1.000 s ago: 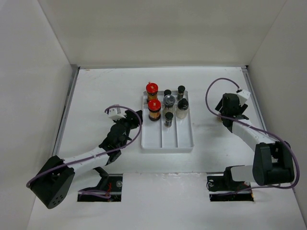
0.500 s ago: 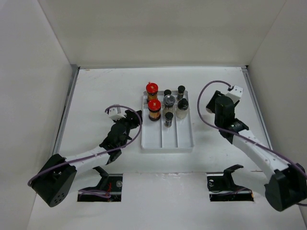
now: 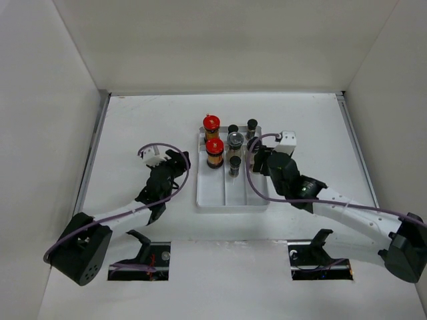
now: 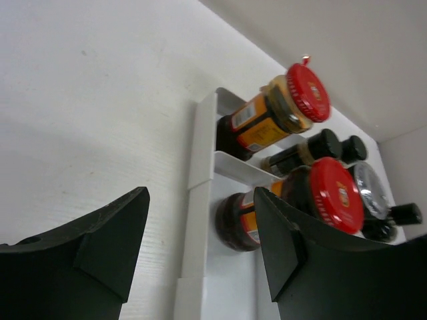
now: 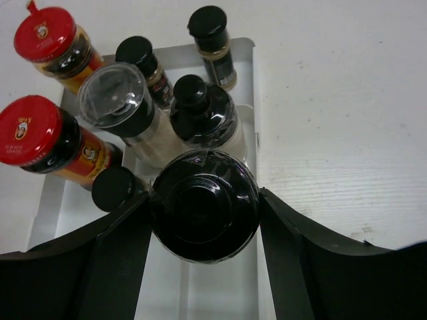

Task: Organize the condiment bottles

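Observation:
A white divided tray (image 3: 231,194) holds the condiment bottles: two red-capped ones (image 3: 211,123) (image 3: 214,148) on its left and several dark-lidded ones to their right. My right gripper (image 5: 203,201) is shut on a wide black-lidded bottle (image 5: 204,204), held over the tray's right column, just in front of another black-lidded bottle (image 5: 202,115). My left gripper (image 4: 200,207) is open beside the tray's left wall (image 4: 199,180), which runs between its fingers; the nearer red-capped bottle (image 4: 333,193) stands just past the right finger.
White walls close in the table at the back and on both sides. A clear-topped grinder (image 5: 113,100) and a small black-capped bottle (image 5: 117,189) stand close to my right gripper's left finger.
My right arm has swung from the table's right side to over the tray, with the black-lidded bottle in its grip. The left gripper has drawn back a little from the tray and opened wider.

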